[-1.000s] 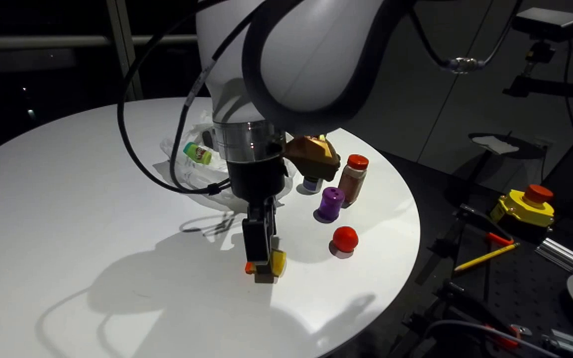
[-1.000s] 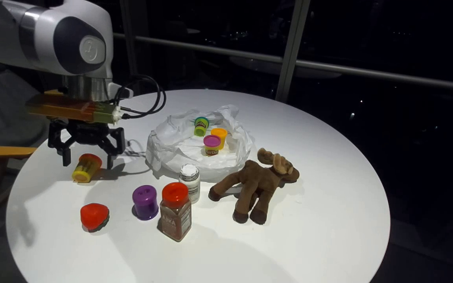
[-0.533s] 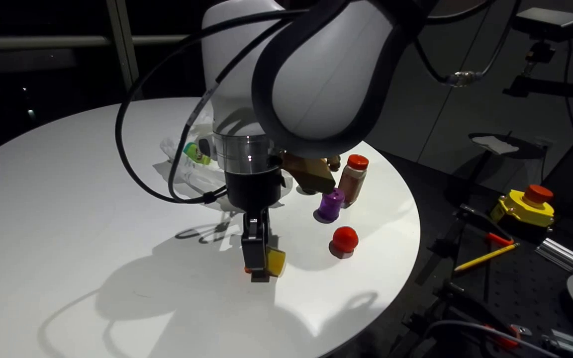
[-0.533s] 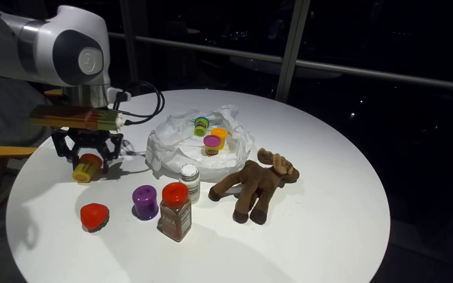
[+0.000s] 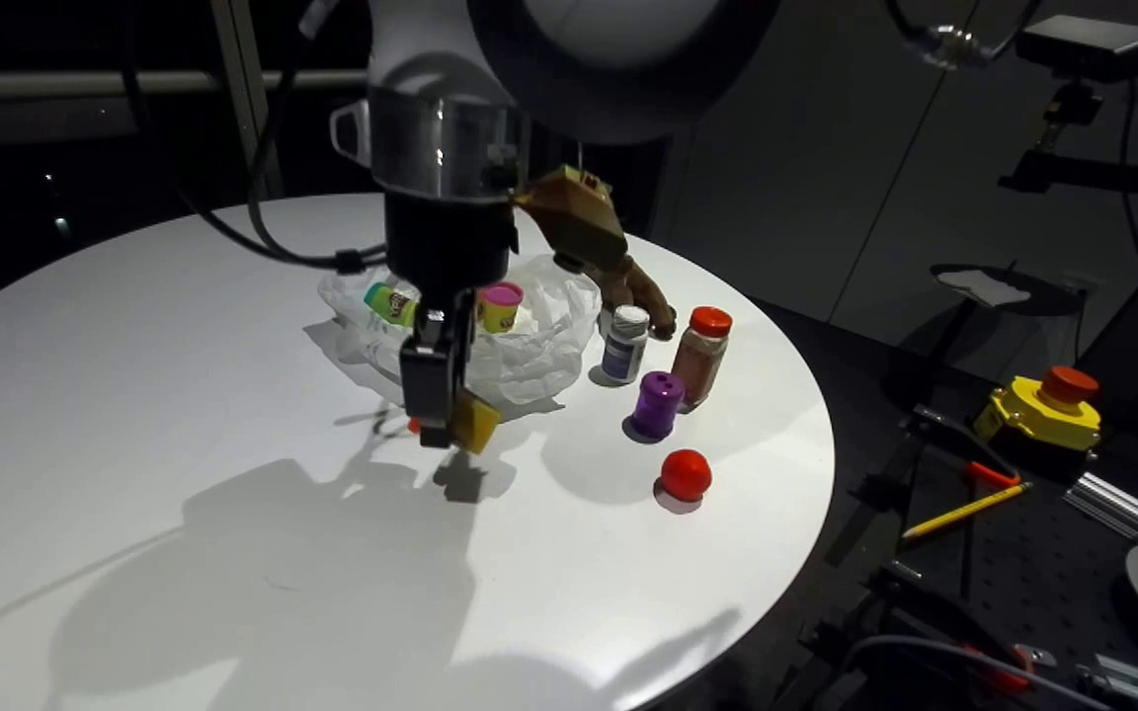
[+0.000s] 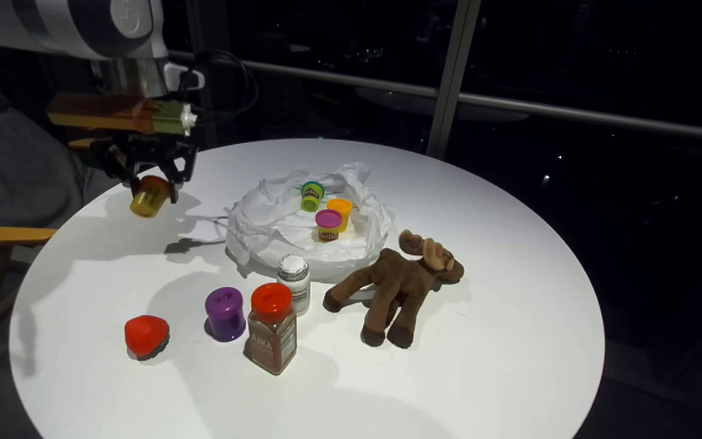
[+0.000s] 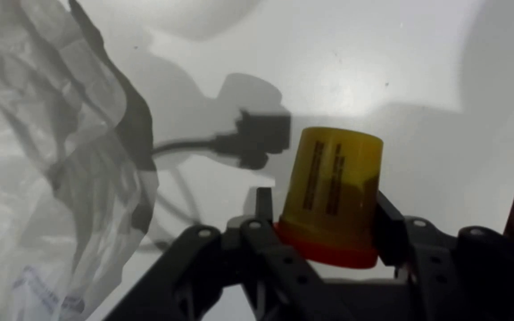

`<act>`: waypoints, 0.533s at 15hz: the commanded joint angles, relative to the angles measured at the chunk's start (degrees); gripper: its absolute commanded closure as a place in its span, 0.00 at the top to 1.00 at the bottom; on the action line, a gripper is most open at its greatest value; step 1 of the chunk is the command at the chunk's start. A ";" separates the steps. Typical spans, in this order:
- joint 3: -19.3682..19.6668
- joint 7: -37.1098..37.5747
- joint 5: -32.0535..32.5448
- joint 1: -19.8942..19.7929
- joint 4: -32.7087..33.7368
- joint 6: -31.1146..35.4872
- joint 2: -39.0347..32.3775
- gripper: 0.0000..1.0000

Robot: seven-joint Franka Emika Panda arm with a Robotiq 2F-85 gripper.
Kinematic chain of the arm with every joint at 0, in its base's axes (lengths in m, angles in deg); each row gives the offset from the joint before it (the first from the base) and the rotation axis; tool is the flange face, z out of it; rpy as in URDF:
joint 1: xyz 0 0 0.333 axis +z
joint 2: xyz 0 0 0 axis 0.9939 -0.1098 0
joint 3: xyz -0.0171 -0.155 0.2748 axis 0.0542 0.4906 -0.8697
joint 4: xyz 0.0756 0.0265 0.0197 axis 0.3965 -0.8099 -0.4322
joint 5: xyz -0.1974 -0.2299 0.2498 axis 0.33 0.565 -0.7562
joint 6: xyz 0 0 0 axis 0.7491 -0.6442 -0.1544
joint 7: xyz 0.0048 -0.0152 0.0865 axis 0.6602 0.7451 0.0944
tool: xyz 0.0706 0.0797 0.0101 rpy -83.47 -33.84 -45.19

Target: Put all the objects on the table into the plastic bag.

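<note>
Now lifted off the counter [image 6: 479, 366], the yellow tub [image 7: 335, 180] hangs tilted in the hand [image 6: 154, 191], fingers drawn in against its sides, near the bag [image 6: 259, 238] but outside it, so the pick-up looks done and carrying it over the rim seems next.

Wrist view: the left edge crops the plastic bag [image 7: 49, 160]; print [image 7: 336, 185] on the yellow tub [image 7: 333, 198] is blurred — illegible. In an exterior view, the red-lidded jar [image 6: 273, 332] partly hides the white bottle [image 6: 297, 281].
</note>
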 commanded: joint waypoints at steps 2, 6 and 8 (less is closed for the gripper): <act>2.13 0.51 0.07 -0.98 2.34 5.90 4.95 0.27; 4.36 -1.10 -1.20 -4.74 4.87 13.01 2.81 0.27; 4.64 -1.95 -2.88 -7.51 6.10 13.90 0.30 0.27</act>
